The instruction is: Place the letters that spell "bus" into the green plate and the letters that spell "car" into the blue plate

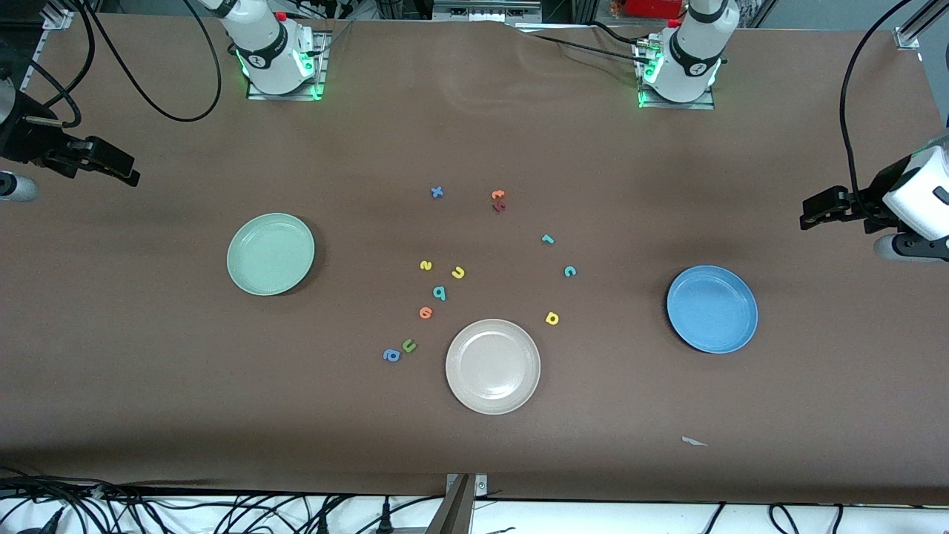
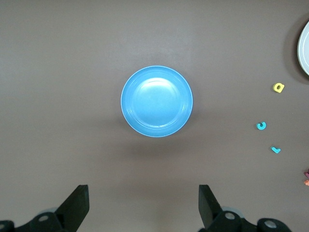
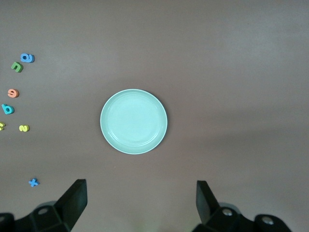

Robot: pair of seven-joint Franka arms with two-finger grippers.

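The green plate [image 1: 270,254] [image 3: 133,121] lies toward the right arm's end and the blue plate [image 1: 712,308] [image 2: 157,101] toward the left arm's end. Between them lie the orange s [image 1: 425,265], yellow u [image 1: 458,272] and teal b [image 1: 440,293], and beside these the teal r [image 1: 547,239], teal c [image 1: 569,271] and yellow a [image 1: 551,318]. My right gripper [image 1: 118,169] [image 3: 141,200] hangs open and holds nothing, high over the table edge beside the green plate. My left gripper [image 1: 812,213] [image 2: 144,203] hangs open and holds nothing, high beside the blue plate.
A cream-white plate [image 1: 493,366] sits nearest the front camera. Other letters lie about: a yellow one [image 1: 425,312], a green u [image 1: 408,345], a blue a [image 1: 391,355], a blue x [image 1: 437,192], and an orange and dark red pair [image 1: 498,201]. A white scrap [image 1: 693,442] lies near the table's front edge.
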